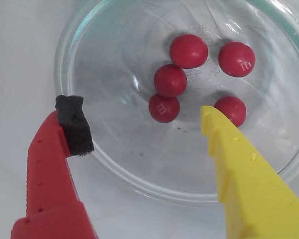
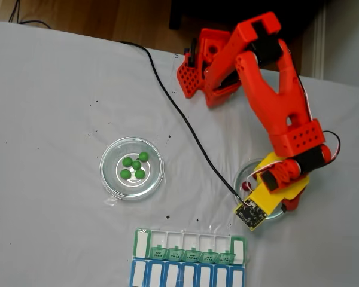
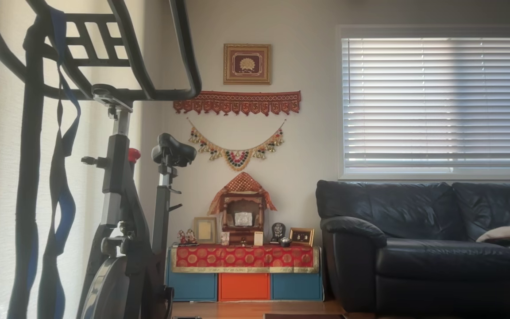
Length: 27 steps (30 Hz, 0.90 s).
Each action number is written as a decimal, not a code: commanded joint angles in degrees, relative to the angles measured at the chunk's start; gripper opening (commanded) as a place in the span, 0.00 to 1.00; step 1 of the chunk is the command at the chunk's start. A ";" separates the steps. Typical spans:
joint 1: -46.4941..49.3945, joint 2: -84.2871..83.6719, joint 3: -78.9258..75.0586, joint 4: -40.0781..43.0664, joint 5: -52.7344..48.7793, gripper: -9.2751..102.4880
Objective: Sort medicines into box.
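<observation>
Five red balls (image 1: 189,51) lie in one glass dish (image 1: 114,164) — green balls (image 2: 136,164) in another (image 2: 110,179) — tool (image 1: 142,117) spread apart above.

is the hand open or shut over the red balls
Open: in the wrist view the hand has its red and yellow fingers spread wide above the glass dish, gripping nothing.

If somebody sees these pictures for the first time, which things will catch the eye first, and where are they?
In the wrist view, five dark red round balls lie in a clear round glass dish, with the open gripper hovering over it, one red finger and one yellow. In the fixed view, the bright orange-red robot arm reaches over the white table, and five glossy green balls sit in another glass dish to the left.
</observation>
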State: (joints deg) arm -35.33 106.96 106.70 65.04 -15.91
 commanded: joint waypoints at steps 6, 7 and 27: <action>0.53 2.72 -2.37 -0.97 -0.44 0.41; 0.97 3.96 -1.93 -1.14 -0.62 0.40; 3.25 5.98 -2.72 2.20 -1.58 0.34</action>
State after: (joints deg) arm -31.82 108.72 106.79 66.88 -17.14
